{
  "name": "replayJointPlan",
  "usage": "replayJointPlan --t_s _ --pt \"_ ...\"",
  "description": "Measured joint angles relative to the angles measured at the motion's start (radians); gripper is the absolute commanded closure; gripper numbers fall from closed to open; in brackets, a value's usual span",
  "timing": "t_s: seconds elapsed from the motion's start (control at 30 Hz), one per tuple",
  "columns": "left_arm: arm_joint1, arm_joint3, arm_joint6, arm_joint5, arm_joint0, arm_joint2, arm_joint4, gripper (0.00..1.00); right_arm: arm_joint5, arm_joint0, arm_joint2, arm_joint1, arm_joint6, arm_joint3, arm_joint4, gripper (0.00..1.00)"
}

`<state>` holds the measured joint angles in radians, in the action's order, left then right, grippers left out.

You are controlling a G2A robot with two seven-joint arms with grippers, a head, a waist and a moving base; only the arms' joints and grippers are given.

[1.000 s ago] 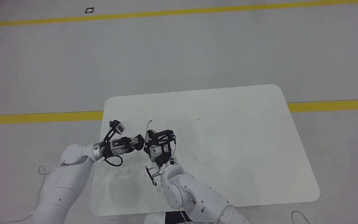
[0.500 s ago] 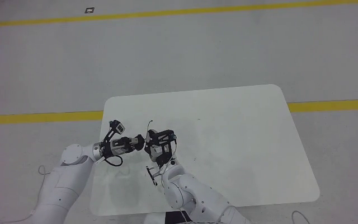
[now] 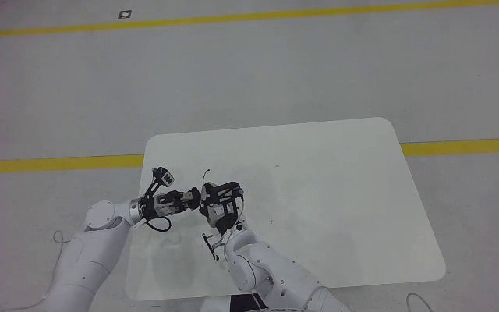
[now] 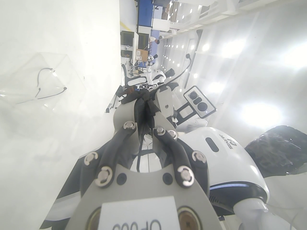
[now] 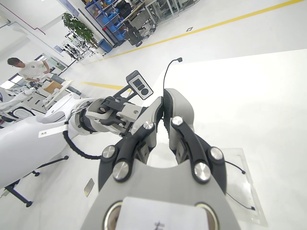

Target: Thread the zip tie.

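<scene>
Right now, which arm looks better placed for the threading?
Probably left: the right end effector is shut on the black plastic zip tie, and the left end effector sits close beside it.

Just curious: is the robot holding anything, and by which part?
The right tool pinches the black zip tie along its strap; the head end sticks out free.

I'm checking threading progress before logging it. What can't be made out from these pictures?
Right wrist view: lower strap and tail of the zip tie, hidden between the shut pads of the right gripper.
Left wrist view: what the left gripper pinches, hidden by its own dark pads.
Top view: where the grippers meet, the tie is too small to follow.
</scene>
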<state>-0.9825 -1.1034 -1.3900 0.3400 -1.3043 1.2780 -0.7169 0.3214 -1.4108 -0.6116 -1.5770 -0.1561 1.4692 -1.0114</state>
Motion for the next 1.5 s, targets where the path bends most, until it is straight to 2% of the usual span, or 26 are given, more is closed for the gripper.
replayJointPlan --t_s 0.03,0.07,0.1,0.13,0.2,0.67,0.8,0.97,1.07,1.5 --pt "0.0 0.0 0.0 0.0 0.0 0.0 0.0 1.0 0.001 0.0 0.0 0.0 0.0 -0.001 0.001 1.0" --pt "0.0 0.0 0.0 0.0 0.0 0.0 0.0 1.0 0.002 0.0 0.0 0.0 -0.001 -0.001 0.001 0.96" --pt "0.0 0.0 0.0 0.0 0.0 0.0 0.0 1.0 0.002 0.0 0.0 0.0 -0.001 -0.001 0.001 0.8" --pt "0.0 0.0 0.0 0.0 0.0 0.0 0.0 1.0 0.003 0.001 0.0 0.0 -0.001 -0.002 0.001 0.69" --pt "0.0 0.0 0.0 0.0 0.0 0.0 0.0 1.0 0.004 0.001 0.0 0.0 -0.001 -0.002 0.001 0.67" --pt "0.0 0.0 0.0 0.0 0.0 0.0 0.0 1.0 0.007 -0.004 -0.008 -0.002 -0.013 0.002 0.0 0.8" --pt "0.0 0.0 0.0 0.0 0.0 0.0 0.0 1.0 -0.007 -0.01 -0.019 -0.004 -0.016 0.012 0.015 0.87" --pt "0.0 0.0 0.0 0.0 0.0 0.0 0.0 1.0 -0.023 -0.016 -0.035 -0.007 -0.013 0.016 0.03 0.89" --pt "0.0 0.0 0.0 0.0 0.0 0.0 0.0 1.0 -0.027 -0.019 -0.041 -0.009 -0.011 0.016 0.03 1.0" --pt "0.0 0.0 0.0 0.0 0.0 0.0 0.0 1.0 -0.018 -0.024 -0.044 -0.014 0.001 0.011 -0.011 1.0"
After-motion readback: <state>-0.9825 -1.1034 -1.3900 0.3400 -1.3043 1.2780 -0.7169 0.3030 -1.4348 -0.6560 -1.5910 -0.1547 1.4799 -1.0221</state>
